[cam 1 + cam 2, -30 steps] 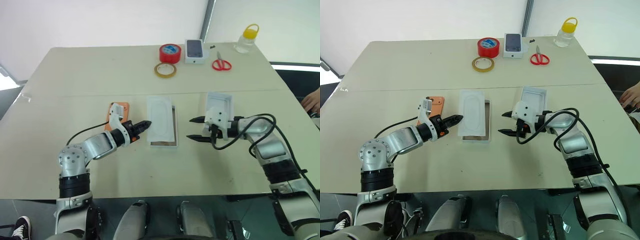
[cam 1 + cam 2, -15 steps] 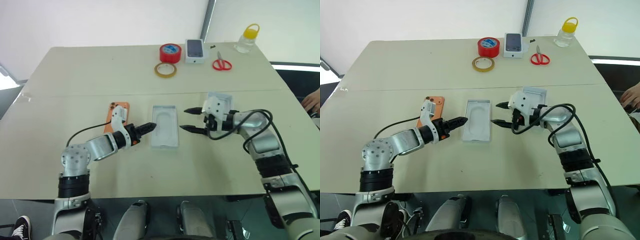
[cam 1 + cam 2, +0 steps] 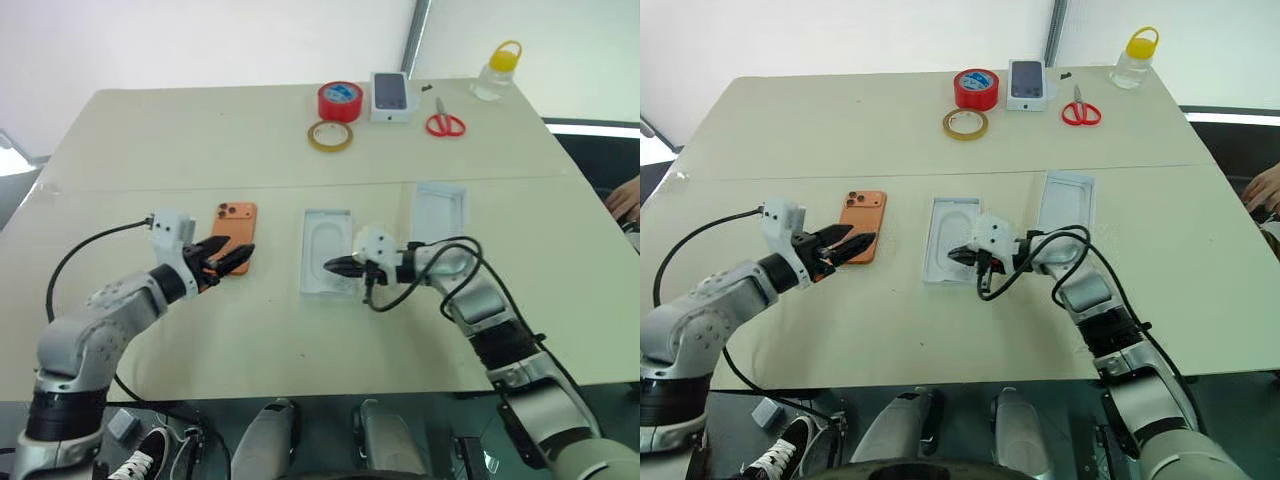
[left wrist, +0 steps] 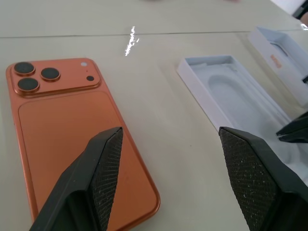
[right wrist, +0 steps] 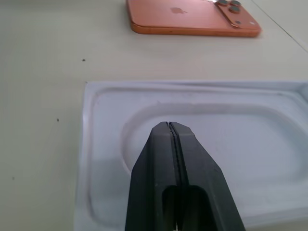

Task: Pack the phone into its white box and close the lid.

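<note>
Phone [image 3: 234, 224] lies flat on the table [image 3: 150, 140], back up, its three-lens cluster at the far end, left of the white box [image 3: 328, 264]. The lid [image 3: 441, 209] rests open-side up to the right of the box, well apart from the phone. An insert tray with a phone-shaped recess appears to sit in the box.

The left gripper [image 3: 228, 260] hovers at the phone's near edge with its fingers spread wide, holding nothing. The right gripper [image 3: 337, 267] has its fingers pressed together, empty, their tip over the near right part of the box.

Risks, as I judge them: the phone lies flush on the table, so spread fingers closing from the near end may skid over the smooth back or push it away instead of lifting it. The shut right fingers, so close to the light cardboard box, could nudge or tip it. If the tray is not seated flat, the phone may sit proud and the lid could jam.

Writing: an apple-shaped logo shows on the phone's back in the right wrist view; an orange mark on the lid's side wall is too small to read.
</note>
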Controlling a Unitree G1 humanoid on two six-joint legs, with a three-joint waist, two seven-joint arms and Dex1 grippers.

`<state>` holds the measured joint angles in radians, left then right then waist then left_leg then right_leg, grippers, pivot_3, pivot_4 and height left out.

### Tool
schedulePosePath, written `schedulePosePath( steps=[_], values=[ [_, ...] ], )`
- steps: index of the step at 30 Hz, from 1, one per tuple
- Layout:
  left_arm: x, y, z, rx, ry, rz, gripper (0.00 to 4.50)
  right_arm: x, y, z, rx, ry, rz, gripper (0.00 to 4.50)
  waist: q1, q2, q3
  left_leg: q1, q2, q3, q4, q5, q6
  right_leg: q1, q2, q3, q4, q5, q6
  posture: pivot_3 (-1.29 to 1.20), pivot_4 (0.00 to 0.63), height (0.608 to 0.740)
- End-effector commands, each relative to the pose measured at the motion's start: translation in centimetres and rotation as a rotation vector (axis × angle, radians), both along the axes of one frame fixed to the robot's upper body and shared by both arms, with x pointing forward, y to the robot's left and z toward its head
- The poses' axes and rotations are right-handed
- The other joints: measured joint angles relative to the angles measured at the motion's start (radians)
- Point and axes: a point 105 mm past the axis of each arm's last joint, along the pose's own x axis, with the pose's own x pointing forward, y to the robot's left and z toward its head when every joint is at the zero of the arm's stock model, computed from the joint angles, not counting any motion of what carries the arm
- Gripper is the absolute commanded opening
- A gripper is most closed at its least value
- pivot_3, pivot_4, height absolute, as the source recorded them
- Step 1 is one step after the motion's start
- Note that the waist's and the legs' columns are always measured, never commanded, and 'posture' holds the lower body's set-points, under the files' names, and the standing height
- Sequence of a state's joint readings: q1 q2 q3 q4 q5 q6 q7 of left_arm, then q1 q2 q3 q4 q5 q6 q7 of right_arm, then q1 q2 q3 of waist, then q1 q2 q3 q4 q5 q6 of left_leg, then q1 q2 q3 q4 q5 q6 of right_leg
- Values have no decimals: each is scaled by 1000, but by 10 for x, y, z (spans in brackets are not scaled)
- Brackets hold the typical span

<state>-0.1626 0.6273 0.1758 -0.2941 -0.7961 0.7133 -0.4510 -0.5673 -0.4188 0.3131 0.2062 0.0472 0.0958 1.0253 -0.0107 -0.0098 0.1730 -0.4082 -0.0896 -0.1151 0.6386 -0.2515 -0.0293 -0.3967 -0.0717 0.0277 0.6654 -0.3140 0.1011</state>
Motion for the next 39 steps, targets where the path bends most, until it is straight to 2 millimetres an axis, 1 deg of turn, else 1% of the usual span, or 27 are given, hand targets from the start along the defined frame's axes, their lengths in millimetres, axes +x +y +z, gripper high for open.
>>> schedulePosePath(
  steps=[1, 5, 8, 13, 17, 19, 20, 23, 25, 27, 29, 30, 31, 33, 34, 35, 36, 38, 39],
  values=[
    [-6, 3, 25, -14, -147, -31, 3353, 10, 3, 7, -69, -108, 11, 21, 1, 0, 0, 0, 0, 0, 0, 0, 0, 0, 0, 0, 0, 0, 0, 0, 150, 740],
    [-10, 0, 24, 2, -169, -52, 3353, 17, 7, 3, -156, -181, 49, 21, -2, 0, 0, 0, 0, 0, 0, 1, 1, 1, 0, -1, 0, 1, -2, 0, 150, 740],
    [-11, -5, 23, 4, -177, -61, 3353, 22, 16, -2, -206, -235, 70, 21, -5, 0, 0, 0, 1, 0, 0, 1, 1, 0, 0, -1, 0, 1, -2, 0, 150, 740],
    [-9, -10, 26, -38, -181, -58, 3353, 33, 21, -12, -279, -307, 65, 21, -9, 0, 0, 1, 1, 0, -2, 3, -1, 0, 2, -1, 1, 2, -2, 0, 150, 740],
    [-10, -10, 25, -19, -179, -61, 3353, 27, 19, -7, -215, -253, 80, 21, -7, -1, 0, 1, 2, -1, -1, 3, -2, 0, 3, -1, 1, 2, -3, 0, 150, 740],
    [-11, -8, 23, -23, -169, -56, 3353, 22, 15, -7, -218, -232, 107, 21, -7, -1, 0, 2, 3, -1, -1, 3, -2, 1, 4, -1, 1, 3, -4, 0, 150, 740],
    [-11, -7, 22, -17, -165, -58, 3353, 22, 14, -5, -201, -225, 106, 21, -6, -1, 0, 2, 3, -1, -1, 3, -2, 1, 4, -1, 1, 3, -4, 0, 150, 740],
    [-11, -10, 22, -21, -165, -72, 3353, 29, 10, 13, -100, -177, 40, 21, -6, 0, 0, 2, 5, -1, -1, 3, -2, 1, 5, -1, 1, 3, -4, 0, 150, 740],
    [-12, -11, 23, -25, -164, -83, 3353, 32, 6, 20, -63, -152, 18, 21, -6, 0, 0, 1, 5, -1, -1, 3, -2, 0, 6, -1, 1, 3, -5, 0, 150, 740],
    [-15, -11, 17, -13, -141, -108, 3353, 33, 3, 31, 4, -119, -6, 21, -7, 0, 0, 1, 6, -1, -1, 3, -2, 0, 6, -1, 1, 4, -6, 0, 150, 740],
    [-18, -7, 10, -9, -109, -120, 3353, 30, 0, 41, 88, -34, -11, 576, -9, 0, 0, 1, 7, -1, -2, 3, -2, 0, 7, -1, 1, 4, -6, 0, 150, 740],
    [-19, -3, 6, 9, -104, -112, 3353, 28, -1, 42, 99, -33, -11, 885, -9, 0, 0, 1, 8, -1, -2, 3, -2, 0, 8, -1, 1, 4, -7, 0, 150, 740],
    [-18, 2, 3, 17, -100, -98, 3353, 26, -1, 43, 102, -38, -12, 1370, -9, 0, 0, 2, 8, -1, -3, 3, -2, -1, 8, -1, 1, 4, -7, 0, 150, 740],
    [-13, 18, -2, 21, -88, -31, 3353, 25, 3, 44, 124, -48, -25, 2290, -6, 0, 0, 2, 9, -1, -5, 3, -2, -2, 8, -1, 1, 5, -7, 0, 150, 740],
    [-9, 27, -3, 3, -84, 16, 3353, 24, 7, 45, 136, -57, -30, 2898, -6, 0, 0, 2, 9, -1, -5, 3, -2, -2, 9, -1, 1, 5, -8, 0, 150, 740],
    [-5, 35, -3, -29, -72, 57, 3353, 24, 12, 46, 151, -62, -39, 3339, -6, 0, 0, 2, 10, -1, -6, 3, -2, -3, 9, -1, 1, 5, -9, 0, 150, 740],
    [0, 42, -3, -77, -56, 104, 3353, 27, 17, 48, 163, -80, -62, 3339, -7, 0, 0, 2, 10, -1, -6, 3, -2, -3, 10, -1, 1, 6, -9, 0, 150, 740],
    [7, 51, -1, -137, -37, 163, 3353, 28, 25, 51, 177, -107, -74, 3339, -6, 0, 0, 1, 11, -1, -6, 4, -3, -4, 10, -1, 2, 7, -10, 0, 150, 740],
    [11, 56, 0, -185, -14, 201, 3353, 26, 33, 53, 198, -87, -59, 3076, -6, 0, 0, 1, 11, -1, -5, 4, -3, -4, 10, -1, 3, 7, -11, 0, 150, 740]
  ],
)
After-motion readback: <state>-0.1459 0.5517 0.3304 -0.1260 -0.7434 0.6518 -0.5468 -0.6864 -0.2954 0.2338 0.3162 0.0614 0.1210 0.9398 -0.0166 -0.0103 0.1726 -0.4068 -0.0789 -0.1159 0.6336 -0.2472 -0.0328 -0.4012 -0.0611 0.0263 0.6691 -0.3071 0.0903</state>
